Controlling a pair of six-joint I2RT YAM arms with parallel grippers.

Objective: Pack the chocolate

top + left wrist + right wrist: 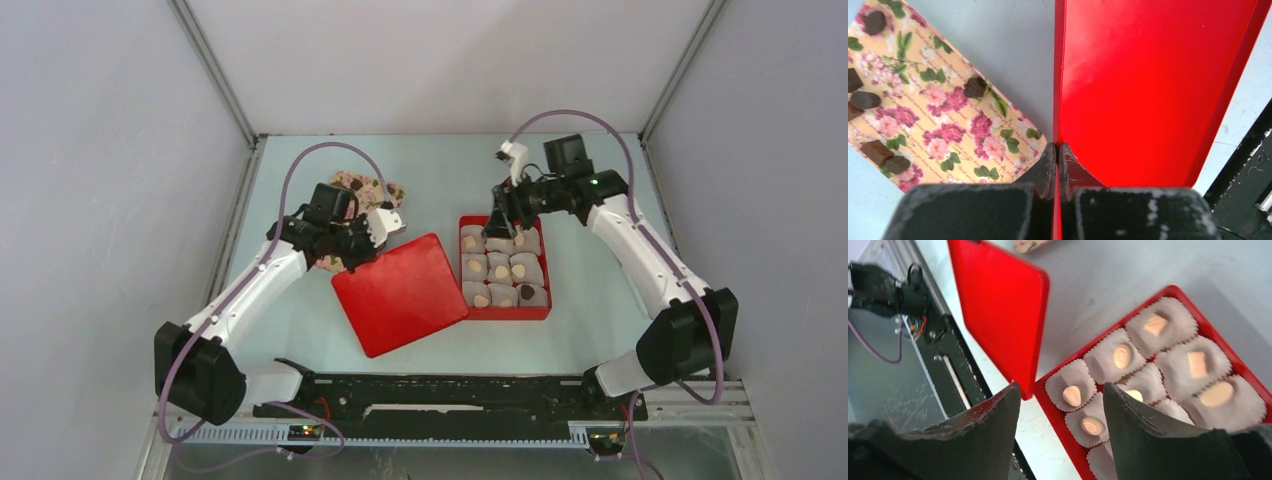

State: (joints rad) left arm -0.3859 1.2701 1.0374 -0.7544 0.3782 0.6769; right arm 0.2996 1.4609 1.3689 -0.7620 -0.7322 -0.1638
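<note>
A red box (507,314) holds crinkled paper cups, most with a pale tan chocolate (470,241) and one with a dark piece (527,292). More dark chocolate (974,87) lies on a floral cloth (365,188). The red lid (400,293) sits left of the box. My left gripper (1057,146) is shut on the lid's (1148,90) far edge, beside the cloth (938,105). My right gripper (497,225) hovers over the box's far left corner. In its wrist view it (1060,387) stands open and holds nothing, above the box rim (1053,415) and pale chocolate (1071,395).
A black rail (450,395) runs along the table's near edge between the arm bases. Grey walls close in the table on three sides. The lid (998,305) stands close to the box's left side, with only a wedge of table between them, closing where the lid's corner meets the box's edge in the top view.
</note>
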